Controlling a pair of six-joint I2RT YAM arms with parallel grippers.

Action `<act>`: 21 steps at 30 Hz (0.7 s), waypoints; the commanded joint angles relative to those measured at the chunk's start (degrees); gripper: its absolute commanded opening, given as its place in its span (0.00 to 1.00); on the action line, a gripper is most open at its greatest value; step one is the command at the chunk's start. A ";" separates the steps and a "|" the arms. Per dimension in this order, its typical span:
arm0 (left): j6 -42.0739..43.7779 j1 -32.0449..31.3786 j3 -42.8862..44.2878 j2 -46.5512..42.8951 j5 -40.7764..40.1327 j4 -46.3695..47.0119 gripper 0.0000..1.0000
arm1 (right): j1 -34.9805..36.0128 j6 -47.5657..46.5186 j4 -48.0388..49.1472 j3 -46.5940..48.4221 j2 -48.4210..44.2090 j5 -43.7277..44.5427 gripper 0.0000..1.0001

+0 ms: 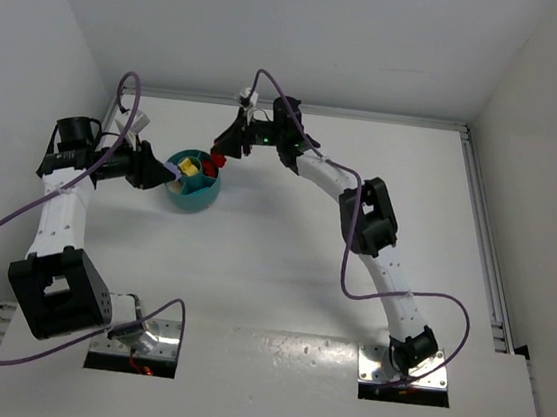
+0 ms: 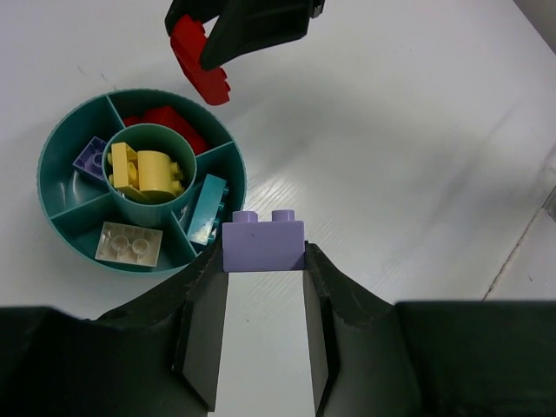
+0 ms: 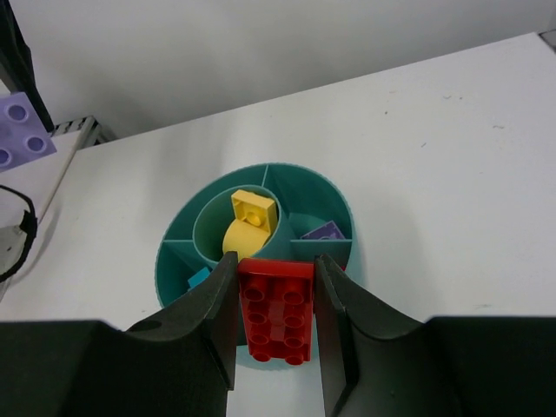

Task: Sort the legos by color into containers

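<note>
Left wrist view: the left claw (image 2: 263, 265) pinches a lilac brick (image 2: 263, 246) just beside the near rim of the round teal bowl (image 2: 54, 156), which sits on the white tabletop (image 2: 391, 130). On the bowl's opposite side, the right claw (image 3: 276, 265) grips a red brick (image 3: 278, 317) near the rim. The compartments hold red, lilac, yellow, teal and pale pieces. Both arms appear to be at the drop-off step. Next, each must line up over its matching colour section, then let go.
</note>
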 commanded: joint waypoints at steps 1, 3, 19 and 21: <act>-0.83 0.65 -0.38 -0.72 0.68 1.58 0.04 | 0.74 0.62 3.30 2.13 0.87 -3.23 0.00; -1.36 0.65 -0.38 -0.72 0.68 2.20 0.04 | 1.35 0.10 3.30 2.13 0.87 -3.23 0.00; -1.89 0.65 -0.91 -0.19 0.16 2.72 0.04 | 2.41 -0.43 3.92 3.71 2.54 -4.29 0.00; -1.89 0.65 -0.91 -0.19 0.16 3.25 0.04 | 2.41 0.09 4.44 4.41 3.07 -4.29 0.00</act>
